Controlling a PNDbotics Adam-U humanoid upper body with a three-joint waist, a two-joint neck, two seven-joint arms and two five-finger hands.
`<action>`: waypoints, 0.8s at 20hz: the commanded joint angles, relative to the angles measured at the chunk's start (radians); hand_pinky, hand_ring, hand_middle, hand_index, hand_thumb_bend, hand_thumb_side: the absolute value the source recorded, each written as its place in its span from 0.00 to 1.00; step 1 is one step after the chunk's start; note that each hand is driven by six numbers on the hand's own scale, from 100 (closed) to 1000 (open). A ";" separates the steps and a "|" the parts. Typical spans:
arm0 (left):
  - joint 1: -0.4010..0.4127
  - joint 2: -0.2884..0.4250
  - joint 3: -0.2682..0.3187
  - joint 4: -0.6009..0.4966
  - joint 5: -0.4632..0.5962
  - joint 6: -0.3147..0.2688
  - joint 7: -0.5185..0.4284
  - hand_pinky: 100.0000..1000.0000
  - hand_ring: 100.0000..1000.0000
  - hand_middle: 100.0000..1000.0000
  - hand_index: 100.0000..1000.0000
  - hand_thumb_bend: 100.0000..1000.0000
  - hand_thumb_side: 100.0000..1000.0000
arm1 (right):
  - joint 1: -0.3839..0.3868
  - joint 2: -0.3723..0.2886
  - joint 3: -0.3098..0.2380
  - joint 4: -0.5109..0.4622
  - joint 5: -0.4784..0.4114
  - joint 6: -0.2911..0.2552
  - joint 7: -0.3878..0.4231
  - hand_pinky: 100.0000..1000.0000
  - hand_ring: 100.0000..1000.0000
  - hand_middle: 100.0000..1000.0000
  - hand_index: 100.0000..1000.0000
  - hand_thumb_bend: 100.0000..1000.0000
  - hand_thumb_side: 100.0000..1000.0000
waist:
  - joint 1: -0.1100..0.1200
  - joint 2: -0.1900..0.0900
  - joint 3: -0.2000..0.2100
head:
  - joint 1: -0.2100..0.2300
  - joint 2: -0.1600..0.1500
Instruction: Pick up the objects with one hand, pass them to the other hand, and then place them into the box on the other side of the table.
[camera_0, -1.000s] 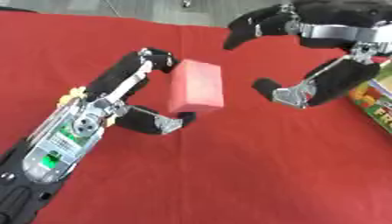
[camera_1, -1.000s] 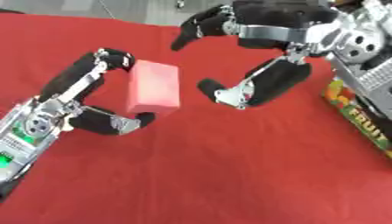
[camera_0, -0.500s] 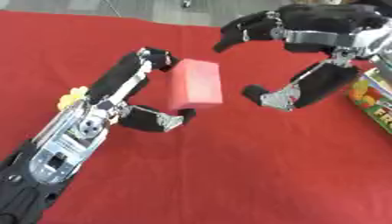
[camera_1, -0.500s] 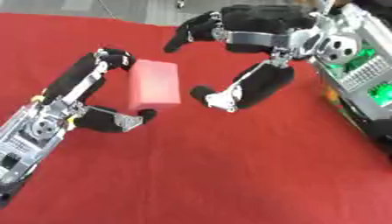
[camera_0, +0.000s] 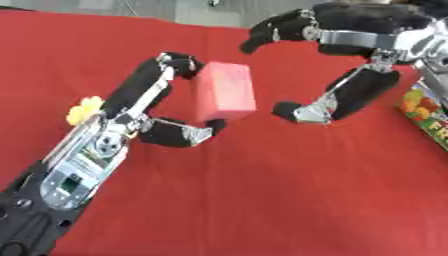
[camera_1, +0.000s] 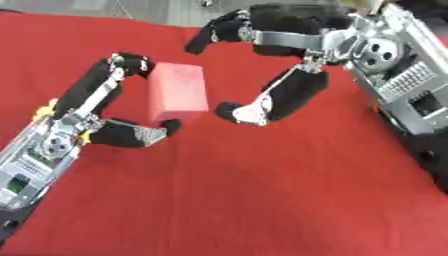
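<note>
Handover moment here: the left hand (camera_0: 144, 117) has the pink block (camera_0: 225, 92) pinched between its curled fingers up top and the thumb underneath, holding it up over the red table (camera_0: 262, 200) around the upper middle of the frame. The right hand (camera_0: 350, 60) is just to the right of the block, spread wide, fingers arched over the top and thumb low, not touching it as far as I can see. To do this bit well, I'd say the right hand should slide in so the block's free right side sits between its fingers and thumb, close on that, and only then should the left let go, otherwise the block probably tips out. As for containers, only a corner of a colourful printed box (camera_0: 427, 107) shows at the right edge, and I can't see what's in it. There's also a small yellow thing (camera_0: 85, 109) at mid left, poking out behind the left arm.
</note>
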 joint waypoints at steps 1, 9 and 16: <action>-0.011 -0.004 0.013 -0.014 -0.003 0.007 0.003 0.65 0.55 0.42 0.49 0.00 0.13 | -0.008 0.004 -0.018 0.004 0.015 0.008 -0.002 0.98 1.00 0.84 0.94 0.22 0.32 | 0.004 -0.021 0.000 | 0.001 0.007; -0.014 -0.022 0.014 -0.011 -0.006 0.024 0.013 0.64 0.54 0.41 0.49 0.00 0.13 | -0.004 0.031 -0.021 0.030 0.041 0.004 -0.020 0.99 1.00 0.84 0.94 0.23 0.27 | 0.005 -0.020 0.002 | 0.000 0.008; -0.013 -0.032 0.012 0.002 -0.024 0.023 0.016 0.64 0.54 0.41 0.49 0.00 0.12 | -0.003 0.057 -0.019 0.063 0.067 -0.006 -0.025 0.99 1.00 0.85 0.96 0.22 0.25 | 0.004 -0.019 0.003 | -0.004 0.008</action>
